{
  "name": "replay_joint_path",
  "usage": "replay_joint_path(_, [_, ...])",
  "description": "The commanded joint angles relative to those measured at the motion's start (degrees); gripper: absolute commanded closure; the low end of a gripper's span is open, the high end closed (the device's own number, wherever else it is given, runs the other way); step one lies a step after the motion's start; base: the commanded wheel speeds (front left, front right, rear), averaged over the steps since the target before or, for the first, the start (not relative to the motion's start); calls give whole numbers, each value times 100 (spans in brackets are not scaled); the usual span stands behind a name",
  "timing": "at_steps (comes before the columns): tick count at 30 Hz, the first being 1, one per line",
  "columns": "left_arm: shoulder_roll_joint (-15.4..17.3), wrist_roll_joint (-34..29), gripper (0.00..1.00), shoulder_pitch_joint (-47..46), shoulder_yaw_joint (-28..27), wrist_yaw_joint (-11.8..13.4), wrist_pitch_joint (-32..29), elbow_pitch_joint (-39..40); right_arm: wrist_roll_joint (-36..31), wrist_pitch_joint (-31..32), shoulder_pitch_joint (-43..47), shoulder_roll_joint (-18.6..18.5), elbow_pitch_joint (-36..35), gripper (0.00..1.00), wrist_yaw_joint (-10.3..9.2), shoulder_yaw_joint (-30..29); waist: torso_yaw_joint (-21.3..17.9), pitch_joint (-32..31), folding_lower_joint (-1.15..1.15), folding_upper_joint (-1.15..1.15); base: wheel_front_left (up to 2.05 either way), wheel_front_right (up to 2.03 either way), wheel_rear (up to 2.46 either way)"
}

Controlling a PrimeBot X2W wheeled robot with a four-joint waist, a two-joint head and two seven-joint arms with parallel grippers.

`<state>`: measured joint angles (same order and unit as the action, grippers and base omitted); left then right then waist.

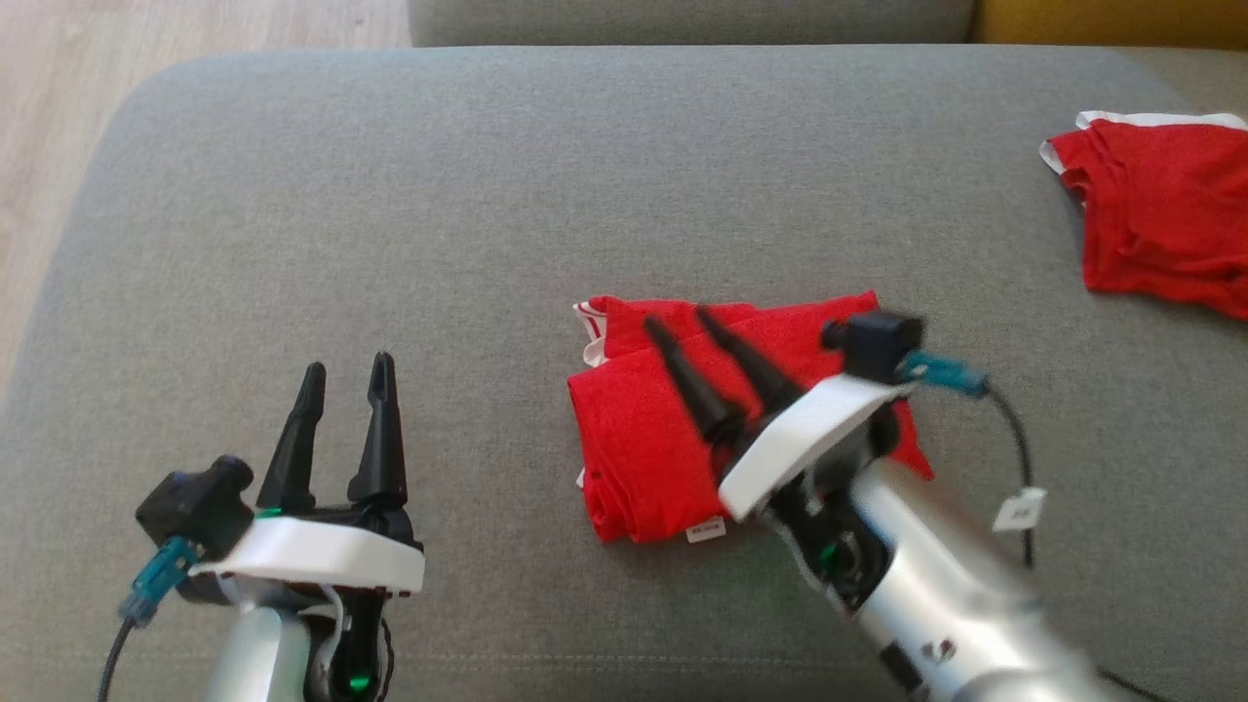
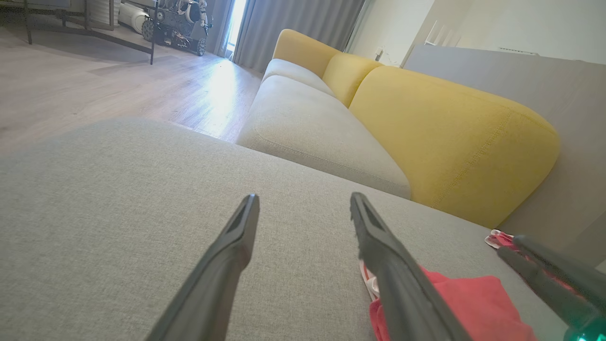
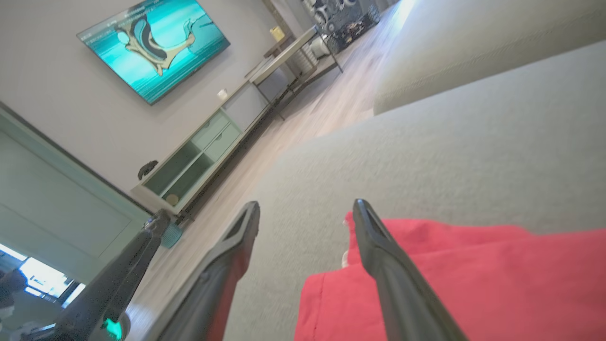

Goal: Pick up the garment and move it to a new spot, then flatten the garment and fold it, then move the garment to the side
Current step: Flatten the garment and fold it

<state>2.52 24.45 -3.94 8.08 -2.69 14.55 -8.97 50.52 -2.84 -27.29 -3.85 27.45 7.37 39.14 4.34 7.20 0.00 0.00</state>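
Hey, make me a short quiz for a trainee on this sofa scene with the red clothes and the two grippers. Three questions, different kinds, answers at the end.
1. True or false: the right gripper hangs over the folded red garment with white trim.
2. The left gripper is: A) shut on cloth; B) open above a bare part of the grey fabric cushion; C) pressing on the folded garment.
3. Fill in: counting the second red garment near the cushion's right edge, ____ red garments lie on the cushion.
Key: 1 true; 2 B; 3 two.
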Motion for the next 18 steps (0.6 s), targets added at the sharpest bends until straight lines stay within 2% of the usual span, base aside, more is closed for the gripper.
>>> replay_joint_path(1, [36, 31, 0, -220, -228, 27, 45, 195, -136, -86, -243, 97, -207, 0, 12, -99, -21, -4, 0, 0, 0, 0, 0])
replay_joint_path(7, [36, 34, 0, -219, -253, 42, 45, 226, -1296, 11, -296, 97, -160, 0, 12, -1327, -112, -25, 0, 0, 0, 0, 0])
replay_joint_path(11, [36, 40, 0, -258, -253, 38, 45, 280, -2278, 108, -119, 28, -405, 0, 12, -2215, -161, -14, 0, 0, 0, 0, 0])
replay_joint_path(15, [36, -51, 0, -338, -205, -26, 45, 300, -3158, 74, 183, -121, -808, 0, 12, -2824, -235, 28, 0, 0, 0, 0, 0])
replay_joint_path(18, [36, -87, 0, -438, -206, -50, 45, 311, -3571, 41, 475, -176, -1091, 0, 12, -3093, -286, 48, 0, 0, 0, 0, 0])
